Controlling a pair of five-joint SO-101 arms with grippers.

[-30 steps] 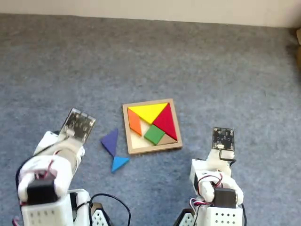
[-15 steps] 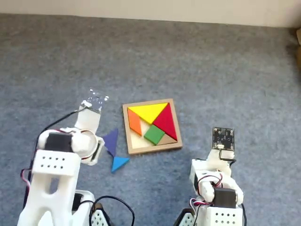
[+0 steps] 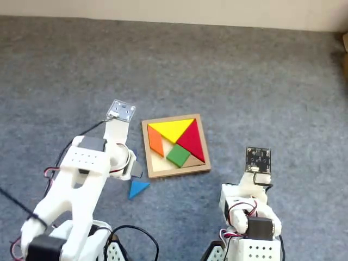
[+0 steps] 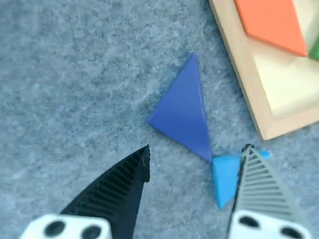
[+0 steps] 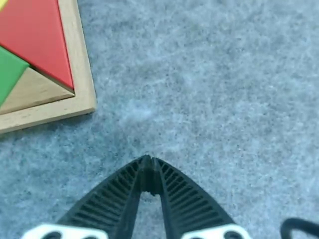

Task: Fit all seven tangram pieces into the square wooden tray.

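Observation:
The square wooden tray lies mid-table holding yellow, red, orange, green and tan pieces. A pale bare patch remains at its near left corner. The dark blue triangle lies on the carpet just left of the tray, with the small light blue triangle touching its near tip. My left gripper is open just above the dark blue triangle's near end, its grey finger over the light blue one. My right gripper is shut on nothing, right of the tray.
Grey carpet covers the table on all sides of the tray. The left arm stretches over the spot left of the tray. The right arm sits folded at the near right. The tray's corner is close to it.
The left arm has swung forward and right, coming down over the dark blue triangle and hiding it in the high view. The right arm and the tray's pieces have not moved.

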